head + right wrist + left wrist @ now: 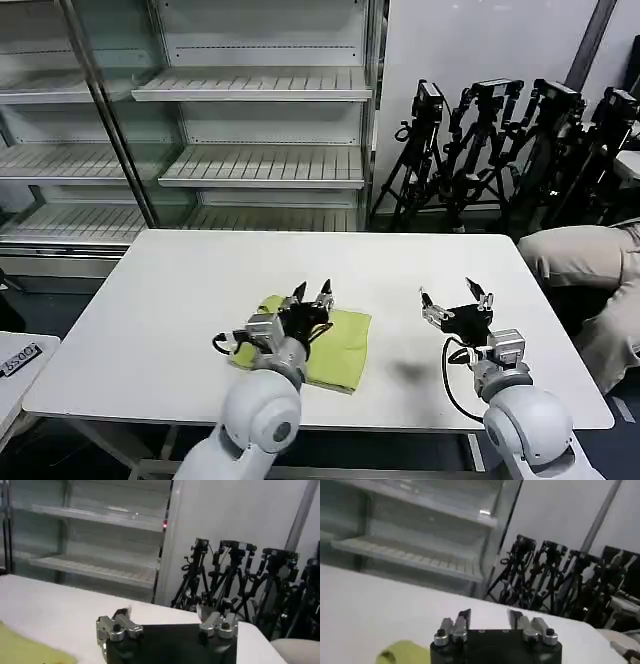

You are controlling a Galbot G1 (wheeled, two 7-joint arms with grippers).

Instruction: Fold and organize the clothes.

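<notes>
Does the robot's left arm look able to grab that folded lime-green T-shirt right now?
Probably yes. The left gripper hovers open right over the folded lime-green T-shirt on the white table, with nothing between them.

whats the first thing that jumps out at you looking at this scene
The lime T-shirt, folded into a compact rectangle, is the one bright patch on the white table, lying near its front edge. The left gripper is over the shirt with fingers open, while the right gripper, also open, is over bare table to the shirt's right. Behind the table stand shelving racks and a cluster of black tripods.
</notes>
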